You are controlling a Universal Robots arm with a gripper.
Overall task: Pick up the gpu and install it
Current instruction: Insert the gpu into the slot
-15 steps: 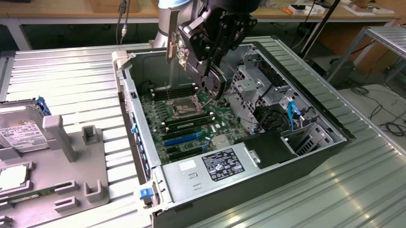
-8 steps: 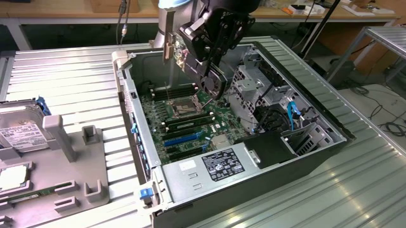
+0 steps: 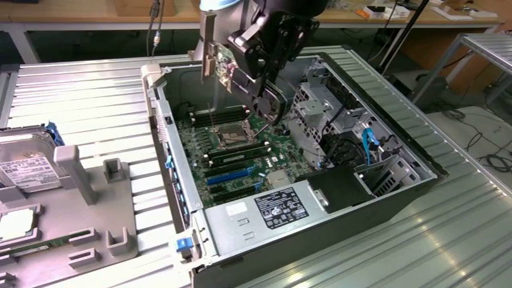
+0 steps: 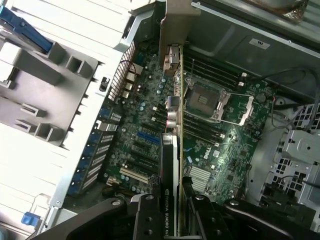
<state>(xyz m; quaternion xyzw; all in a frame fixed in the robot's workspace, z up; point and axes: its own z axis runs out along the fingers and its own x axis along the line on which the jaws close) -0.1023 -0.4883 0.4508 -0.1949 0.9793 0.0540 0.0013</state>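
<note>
The claw (image 3: 258, 84) is gripping the gpu (image 3: 230, 75), hanging it tilted above the motherboard (image 3: 240, 150) inside the open case (image 3: 400, 162) on the ribbed surface (image 3: 96, 102), its silver bracket (image 3: 210, 42) at the high end. From the wrist, the gpu's edge is reading NVIDIA QUADRO, running just beside the CPU socket (image 4: 207, 100), with the case walls standing well apart.

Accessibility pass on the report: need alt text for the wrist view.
The pincer grips the gpu edge-on above an open computer case, the card's silver bracket at the end away from the pincer. Beneath it lie the green motherboard, the CPU socket and blue expansion slots.
</note>
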